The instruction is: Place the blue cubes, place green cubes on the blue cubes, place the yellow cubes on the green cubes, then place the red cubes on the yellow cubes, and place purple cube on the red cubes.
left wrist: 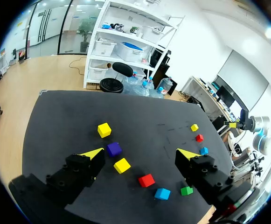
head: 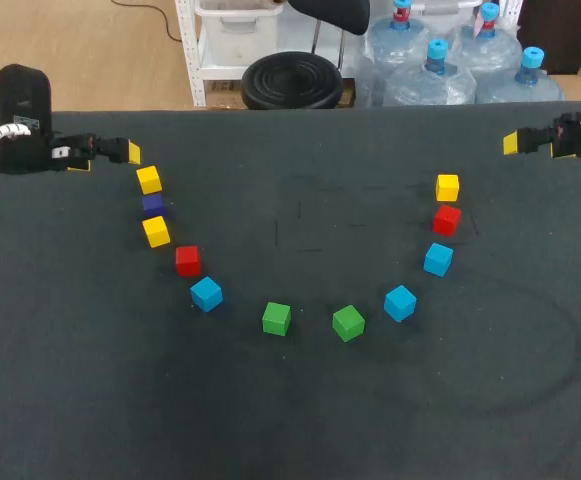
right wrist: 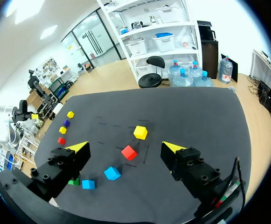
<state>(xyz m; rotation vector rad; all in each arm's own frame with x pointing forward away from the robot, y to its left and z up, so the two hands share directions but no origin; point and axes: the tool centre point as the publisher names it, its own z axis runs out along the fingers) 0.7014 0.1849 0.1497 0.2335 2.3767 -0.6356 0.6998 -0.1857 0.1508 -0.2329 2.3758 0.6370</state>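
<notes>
Both grippers empty, jaws spread; no cube stacked.
Left gripper [left wrist: 140,153] at table's [head: 290,430] 10 o'clock, right gripper [right wrist: 124,146] at 2. Cubes arc 10 through 6 to 2: purple cube [head: 153,202] at 10, green cubes [head: 276,318] at 6.

No cubes were stacked; they lay in a U on the table [head: 300,420]. From the left edge: yellow cube [head: 149,180], purple cube [head: 153,203], yellow cube [head: 156,231], red cube [head: 188,260], blue cube [head: 206,294], green cube [head: 276,318], green cube [head: 347,322], blue cube [head: 400,302], blue cube [head: 438,259], red cube [head: 447,219], yellow cube [head: 447,187].
</notes>
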